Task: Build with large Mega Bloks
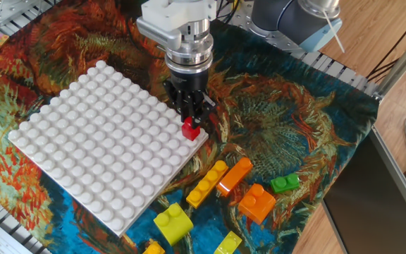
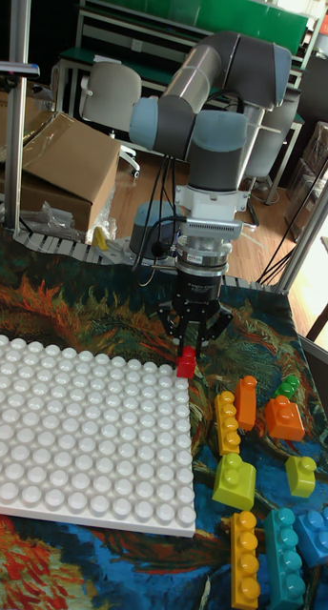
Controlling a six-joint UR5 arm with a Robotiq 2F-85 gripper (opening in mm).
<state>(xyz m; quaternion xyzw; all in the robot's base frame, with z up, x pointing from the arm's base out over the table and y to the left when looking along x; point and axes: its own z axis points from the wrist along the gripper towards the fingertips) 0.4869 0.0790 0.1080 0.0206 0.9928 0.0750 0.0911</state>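
A small red Mega Blok (image 1: 189, 130) (image 2: 186, 365) is held above the right corner of the white studded baseplate (image 1: 83, 141) (image 2: 78, 429). My gripper (image 1: 190, 118) (image 2: 190, 348) points straight down over it, its dark fingertips closed on the top of the red brick. Loose Mega Bloks lie on the cloth to the right of the plate: a yellow bar (image 1: 207, 183) (image 2: 225, 422), an orange bar (image 1: 235, 175) (image 2: 246, 401), an orange brick (image 1: 257, 202) (image 2: 283, 417), a small green one (image 1: 285, 183) (image 2: 289, 386) and a yellow-green brick (image 1: 173, 221) (image 2: 235, 481).
More bricks lie at the near edge: a yellow one (image 1: 228, 243) (image 2: 244, 558), a teal bar (image 2: 284, 558) and a blue brick (image 2: 319, 534). A patterned cloth covers the table. A metal frame post (image 1: 400, 63) stands at the right. Boxes and chairs are behind the arm.
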